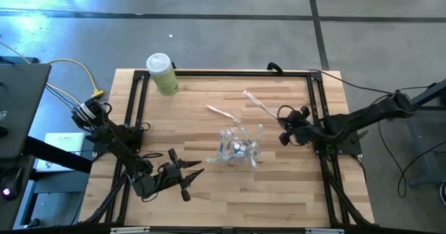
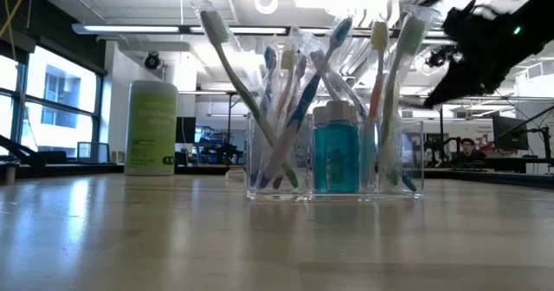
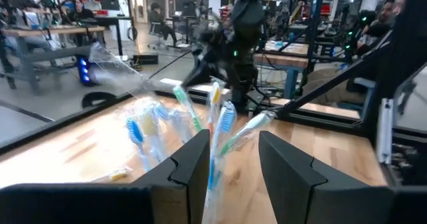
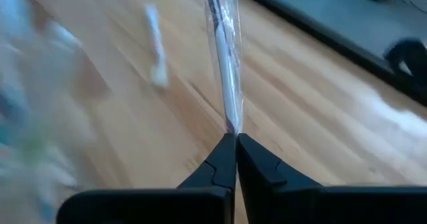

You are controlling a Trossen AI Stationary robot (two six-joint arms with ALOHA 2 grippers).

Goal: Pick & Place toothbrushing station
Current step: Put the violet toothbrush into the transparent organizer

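A clear holder (image 1: 239, 150) stands mid-table, filled with several toothbrushes and a blue bottle (image 2: 335, 157). My right gripper (image 4: 235, 136), right of the holder (image 1: 282, 120), is shut on a wrapped toothbrush (image 1: 259, 103) that runs toward the far left. Another wrapped toothbrush (image 1: 223, 113) lies flat on the table beyond the holder. My left gripper (image 1: 197, 173) stands open at the near left and points level at the holder (image 3: 200, 134). A brush shows through its gap (image 3: 231, 174); I cannot tell whether it touches it. My right gripper pinches the near end of the wrapped toothbrush (image 4: 231, 121) between the tips of its two fingers. The fingers come from the table's right, slanting down, in line with the brush, which runs straight out ahead of them. Whether its far end (image 1: 246, 92) rests on the table I cannot tell.
A green canister with a white lid (image 1: 162, 72) stands at the far left corner. A black frame (image 1: 223, 74) runs around the table's edge. Bare wood lies near the table's front edge (image 1: 244, 199).
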